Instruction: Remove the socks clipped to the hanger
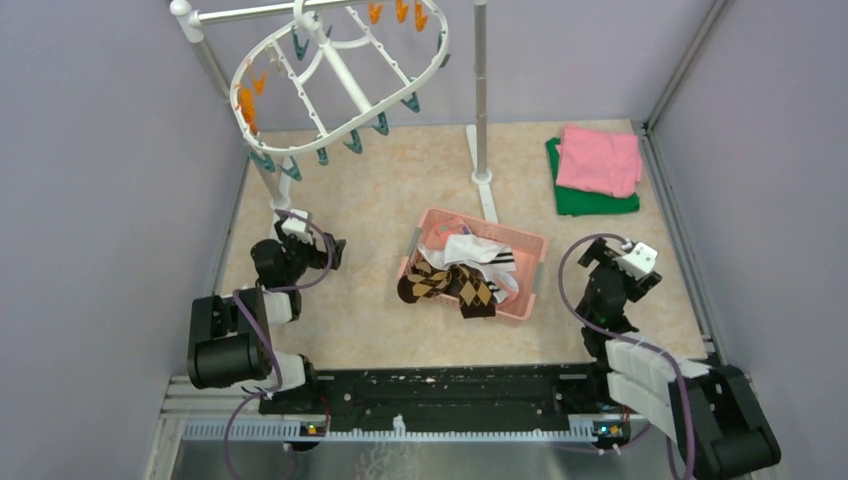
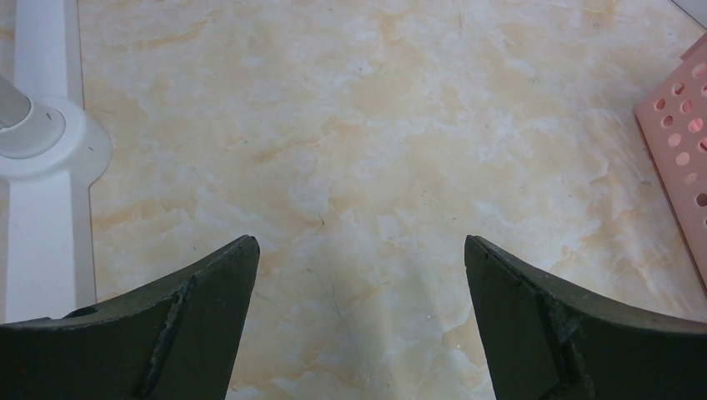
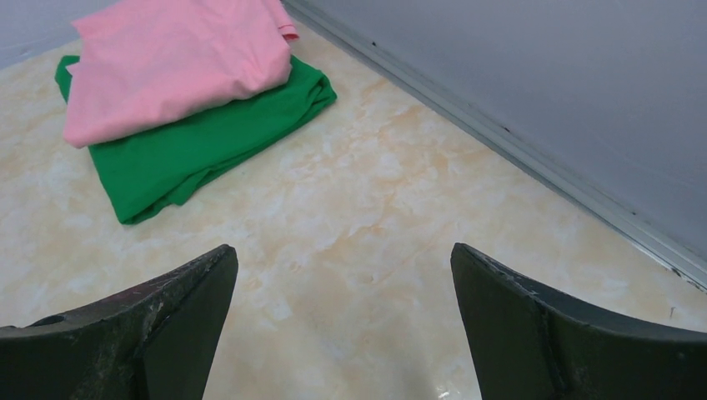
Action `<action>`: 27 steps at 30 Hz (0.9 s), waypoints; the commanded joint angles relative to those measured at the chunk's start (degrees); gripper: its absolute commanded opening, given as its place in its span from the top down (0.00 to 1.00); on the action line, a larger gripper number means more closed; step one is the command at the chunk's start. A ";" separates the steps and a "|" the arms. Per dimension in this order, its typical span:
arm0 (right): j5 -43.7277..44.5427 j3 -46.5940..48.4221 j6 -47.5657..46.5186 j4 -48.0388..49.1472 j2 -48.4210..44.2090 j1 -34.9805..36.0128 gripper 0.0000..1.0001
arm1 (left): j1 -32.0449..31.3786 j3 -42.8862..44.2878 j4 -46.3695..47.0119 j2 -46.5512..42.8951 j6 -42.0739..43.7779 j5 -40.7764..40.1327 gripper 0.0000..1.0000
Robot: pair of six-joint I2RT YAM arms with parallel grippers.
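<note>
Since the socks (image 1: pixel 455 283) are off the hanger (image 1: pixel 340 80), the job looks done.
They lie in the basket (image 1: pixel 537 275); left tool (image 2: pixel 360 242), right tool (image 3: pixel 343 248) both released, empty.

Hanger (image 1: pixel 340 75), upper left: white frame. Clips (image 1: pixel 353 141) on its rim: orange + teal. Socks (image 1: pixel 455 282), centre: some brown/black diamond pattern, others white w/ dark stripes. Basket (image 1: pixel 535 272) around them: pink, dotted w/ round holes. Upper right: pink cloth (image 1: pixel 600 158) over green cloth (image 1: pixel 590 203), both plain. Counter (image 1: pixel 380 190): cream-beige marble pattern w/ orange-tan veins. Walls (image 1: pixel 100 150): pale lavender-grey. Stand (image 1: pixel 481 90): grey metal pole, white foot. Left tool (image 2: pixel 358 246) + right tool (image 3: pixel 343 254): dark grey-black fingers, scuffed. Arms (image 1: pixel 225 355): black w/ white parts.
</note>
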 commanded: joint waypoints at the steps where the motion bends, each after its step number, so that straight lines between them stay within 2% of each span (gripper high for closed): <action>1: -3.97 1.53 -1.96 17.38 11.54 -2.75 0.01 | 0.21 0.11 7.51 0.54 -1.57 0.41 0.01; 4: -6.19 4.96 -9.02 28.84 23.30 -2.83 0.01 | 0.21 -2.18 10.73 -0.77 -1.98 0.42 0.01; 5: -6.64 6.35 -10.51 29.92 26.44 -2.90 0.01 | 0.25 -3.20 12.22 -1.33 -2.22 -0.01 0.01; 7: -8.20 9.13 -12.70 29.94 30.37 -2.86 0.01 | 0.15 -5.09 14.91 -2.25 -2.63 -0.69 0.01; 8: -9.48 10.70 -11.75 25.08 30.06 -2.96 0.01 | 0.07 -5.65 15.59 -2.50 -2.71 -1.13 0.01; 10: -11.51 11.29 -11.55 23.89 30.29 -4.00 0.01 | -0.22 -5.98 16.81 -1.85 -3.38 -2.40 0.01; 12: -12.64 11.55 -9.62 21.89 29.80 -4.44 0.01 | -1.52 -8.15 26.50 3.74 -3.42 -2.52 0.01; 15: -14.41 10.13 -10.36 24.55 29.48 -4.81 0.01 | -4.42 -10.00 43.93 13.94 -2.04 -3.25 0.01; 18: -17.43 6.49 -10.86 31.09 28.64 -4.83 0.01 | -4.65 -7.66 28.88 8.25 -0.03 -2.78 0.01; 19: -18.20 5.78 -10.85 32.07 28.64 -4.81 0.01 | -4.72 -6.19 26.36 7.87 -0.31 -3.39 0.01; 21: -19.42 6.38 -10.85 30.52 28.81 -5.27 0.01 | -5.24 -3.32 25.05 10.37 -0.42 -5.41 0.01; 22: -22.70 7.09 -10.72 28.48 28.96 -6.85 0.01 | -6.35 -2.79 24.11 10.61 0.44 -7.02 0.01; 23: -28.16 7.00 -9.14 29.16 30.20 -9.31 0.01 | -6.97 -2.16 21.93 10.41 0.85 -7.61 0.01; 24: -29.19 6.34 -9.34 34.93 33.36 -10.56 0.01 | -7.09 -1.67 20.21 9.79 0.95 -7.80 0.01; 26: -29.79 8.13 -6.97 25.80 30.73 -10.98 0.01 | -7.20 -1.69 19.93 9.70 0.97 -7.97 0.01; 27: -29.54 7.21 -8.52 31.53 32.62 -11.15 0.01 | -7.22 -1.74 20.15 9.70 1.05 -8.00 0.01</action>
